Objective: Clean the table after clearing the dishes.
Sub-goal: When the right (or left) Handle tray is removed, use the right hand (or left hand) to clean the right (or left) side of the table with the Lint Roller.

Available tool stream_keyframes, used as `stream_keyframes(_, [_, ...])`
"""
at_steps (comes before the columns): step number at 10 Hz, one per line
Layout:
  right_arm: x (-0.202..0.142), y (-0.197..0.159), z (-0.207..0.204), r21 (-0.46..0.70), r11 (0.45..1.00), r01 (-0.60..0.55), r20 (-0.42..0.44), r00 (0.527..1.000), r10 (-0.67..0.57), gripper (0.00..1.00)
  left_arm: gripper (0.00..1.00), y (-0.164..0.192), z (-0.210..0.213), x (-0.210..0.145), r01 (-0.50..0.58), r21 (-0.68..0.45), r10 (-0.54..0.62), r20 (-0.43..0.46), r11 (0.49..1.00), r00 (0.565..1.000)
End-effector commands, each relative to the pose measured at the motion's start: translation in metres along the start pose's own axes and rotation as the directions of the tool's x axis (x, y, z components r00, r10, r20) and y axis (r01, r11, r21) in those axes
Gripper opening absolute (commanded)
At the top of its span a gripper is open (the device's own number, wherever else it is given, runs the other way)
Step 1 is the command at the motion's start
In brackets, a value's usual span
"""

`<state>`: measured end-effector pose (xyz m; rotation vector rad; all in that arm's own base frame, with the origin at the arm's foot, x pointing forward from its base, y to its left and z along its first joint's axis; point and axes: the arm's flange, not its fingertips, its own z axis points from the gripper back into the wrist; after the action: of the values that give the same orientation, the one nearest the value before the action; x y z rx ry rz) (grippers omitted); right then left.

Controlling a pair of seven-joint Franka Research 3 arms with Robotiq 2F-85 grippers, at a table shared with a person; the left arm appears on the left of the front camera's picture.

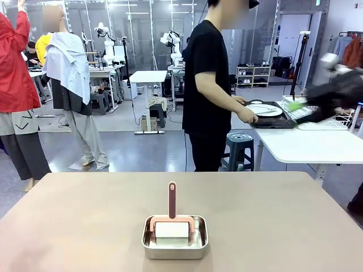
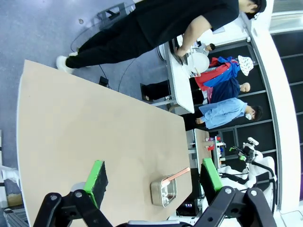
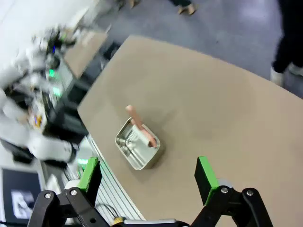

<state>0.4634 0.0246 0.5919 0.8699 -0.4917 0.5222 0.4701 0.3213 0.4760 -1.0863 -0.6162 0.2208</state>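
The beige table [image 1: 85,215] stretches across the foreground. A small steel pan [image 1: 174,237] stands on it near the front edge, holding a white roller with a pink handle [image 1: 172,199]. Beyond it, a person in black holds a dark tray [image 1: 273,122] carrying a white plate [image 1: 264,109] on a white side table [image 1: 312,144]. My right gripper [image 1: 299,106] is a blurred shape high up by that side table, and its wrist view looks down on the pan [image 3: 137,149]. Both my right gripper [image 3: 147,172] and my left gripper [image 2: 151,165] are open with nothing between the fingers.
A white wire rack [image 1: 302,111] sits on the side table next to the tray. A blue-grey stool [image 1: 239,148] stands beside the person. The left wrist view looks along the table [image 2: 71,132] toward the pan [image 2: 164,191].
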Motion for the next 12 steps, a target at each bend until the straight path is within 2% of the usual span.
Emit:
stream_keyframes(1, [0.001, 0.031, -0.079, -0.04, 0.981, -0.188, -0.182, 0.967, 0.178, 1.0, 1.0, -0.001, 0.001, -0.001, 0.008, 0.005, -0.008, -0.002, 1.0, 1.0])
stream_keyframes(2, [-0.007, 0.059, -0.112, 0.01, 0.944, -0.329, -0.264, 0.91, 0.32, 1.0, 1.0, -0.001, 0.001, -0.001, 0.008, 0.005, -0.008, -0.002, 1.0, 1.0])
stream_keyframes(4, [-0.034, 0.086, -0.173, 0.008, 0.886, -0.464, -0.393, 0.813, 0.429, 1.0, 1.0, -0.001, 0.001, -0.001, 0.008, 0.005, -0.008, -0.002, 1.0, 1.0])
stream_keyframes(6, [-0.046, 0.091, -0.201, 0.04, 0.855, -0.518, -0.429, 0.764, 0.483, 1.0, 1.0, -0.001, 0.001, -0.001, 0.008, 0.005, -0.008, -0.002, 1.0, 1.0])
stream_keyframes(7, [-0.036, 0.102, -0.191, 0.058, 0.898, -0.435, -0.431, 0.801, 0.416, 1.0, 1.0, -0.001, 0.001, -0.001, 0.008, 0.005, -0.008, -0.002, 1.0, 1.0])
stream_keyframes(12, [-0.036, 0.102, -0.191, 0.058, 0.898, -0.435, -0.431, 0.801, 0.416, 1.0, 1.0, -0.001, 0.001, -0.001, 0.008, 0.005, -0.008, -0.002, 1.0, 1.0])
